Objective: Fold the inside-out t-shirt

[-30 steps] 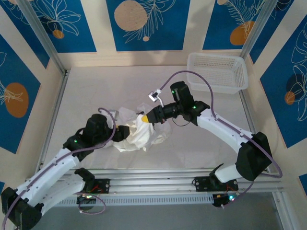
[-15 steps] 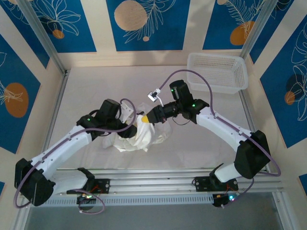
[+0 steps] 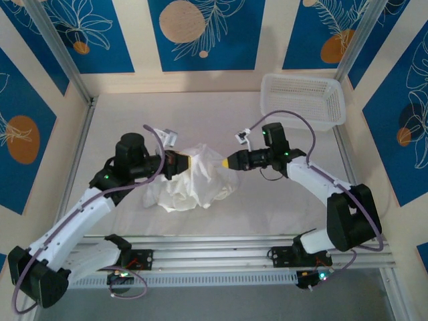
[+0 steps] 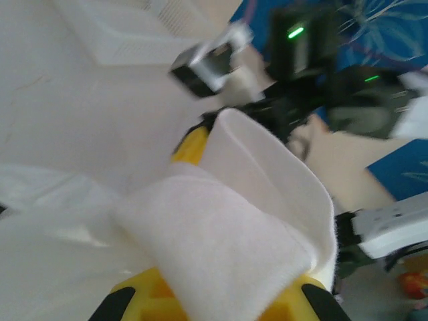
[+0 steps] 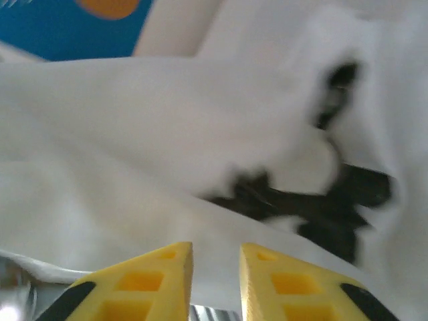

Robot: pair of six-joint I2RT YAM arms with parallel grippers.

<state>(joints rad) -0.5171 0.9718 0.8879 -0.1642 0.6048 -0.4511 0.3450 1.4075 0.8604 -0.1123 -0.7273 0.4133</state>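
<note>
The inside-out t-shirt lies as a crumpled white heap in the middle of the table. My left gripper is at the heap's upper left and is shut on a fold of the cloth. In the left wrist view that fold drapes over my left gripper. My right gripper faces it from the heap's upper right edge. In the right wrist view my right gripper stands open by a narrow gap, with white cloth and its dark print just beyond the tips.
A white mesh basket stands at the back right, against the wall. Metal frame rails run along the table's left and right sides and across its near edge. Bare table surface lies all round the heap.
My left gripper swung to the shirt's upper left and shut on the cloth. My right gripper drew back to the right and its jaws parted.
</note>
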